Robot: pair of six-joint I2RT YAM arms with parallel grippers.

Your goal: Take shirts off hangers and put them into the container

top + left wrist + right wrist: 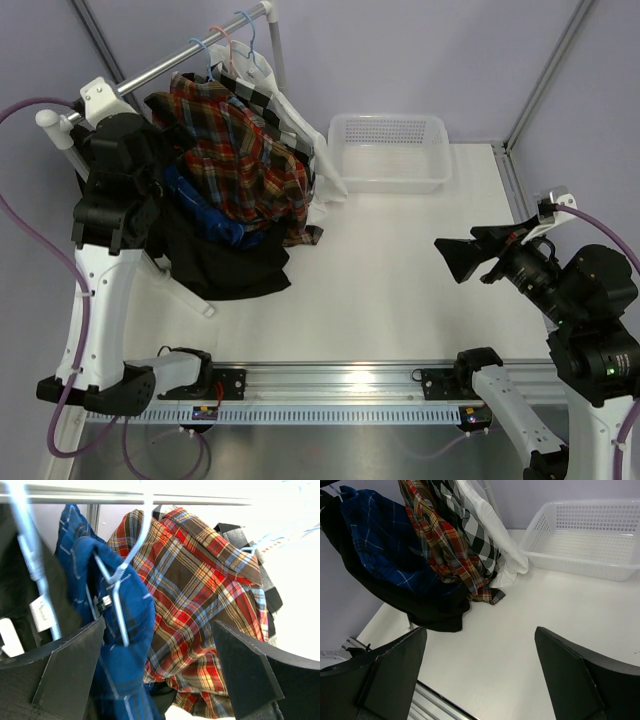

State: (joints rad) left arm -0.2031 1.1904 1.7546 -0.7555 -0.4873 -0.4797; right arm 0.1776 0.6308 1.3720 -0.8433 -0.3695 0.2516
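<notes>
White table (pixel 400 280), blue plaid shirt (pixel 132 655) before spread left jaws

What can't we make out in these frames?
Top view: left gripper, hidden behind its own arm and the shirts.
Left wrist view: label print on black shirt, blurred and too small.
Right wrist view: container right end, cut by frame edge.

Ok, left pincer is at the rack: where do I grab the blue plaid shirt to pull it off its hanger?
Probably the bunched fold of the blue plaid shirt just below the hanger wire it drapes over. Come straight in from the front with the open left pincer, nudged off the red-orange plaid shirt beside it: that fold hangs thick and faces the pincer.
</notes>
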